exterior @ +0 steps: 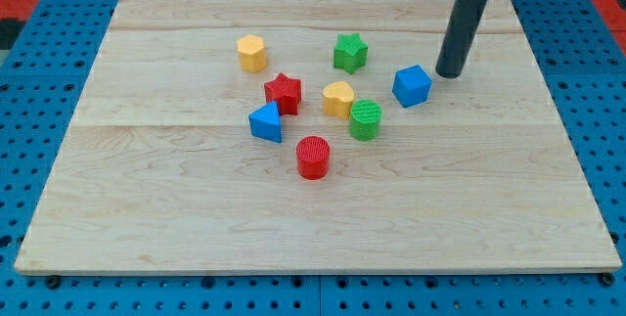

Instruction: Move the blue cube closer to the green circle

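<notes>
— How would you take this push?

— My tip [450, 73] has no jaws to open or clench; it is a bare rod and grasps nothing, so all I can do is shove. The blue cube [412, 86] should travel toward the view's lower left, where the green circle [366, 119] sits. I'd want my tip behind the cube on the far side from the circle, then slide slowly along that line so the cube doesn't spin off a corner.

— And where is the cube from you now?

— Just beside my tip, on the view's left and slightly lower. I think there is a small gap between us, though from this angle I cannot be sure we aren't touching. The cube lies near the green circle but apart from it, up and to the view's right of it.

— Anything in the way?

— The yellow heart [338, 98] stands just beside the circle on the view's left; a long push might crowd it, so I judge a short one is enough.
</notes>
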### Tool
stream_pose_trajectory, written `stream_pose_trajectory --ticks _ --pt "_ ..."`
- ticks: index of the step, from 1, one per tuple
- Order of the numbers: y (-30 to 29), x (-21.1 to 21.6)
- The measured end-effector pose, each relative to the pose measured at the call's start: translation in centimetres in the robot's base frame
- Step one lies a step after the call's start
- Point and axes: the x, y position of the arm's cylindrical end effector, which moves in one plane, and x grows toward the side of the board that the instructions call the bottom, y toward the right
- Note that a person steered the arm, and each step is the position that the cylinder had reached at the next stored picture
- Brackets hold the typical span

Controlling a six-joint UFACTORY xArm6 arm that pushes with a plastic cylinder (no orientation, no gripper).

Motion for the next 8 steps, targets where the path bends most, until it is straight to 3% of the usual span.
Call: stream_pose_trajectory --ticks 8 --pt "-5.5 2.9"
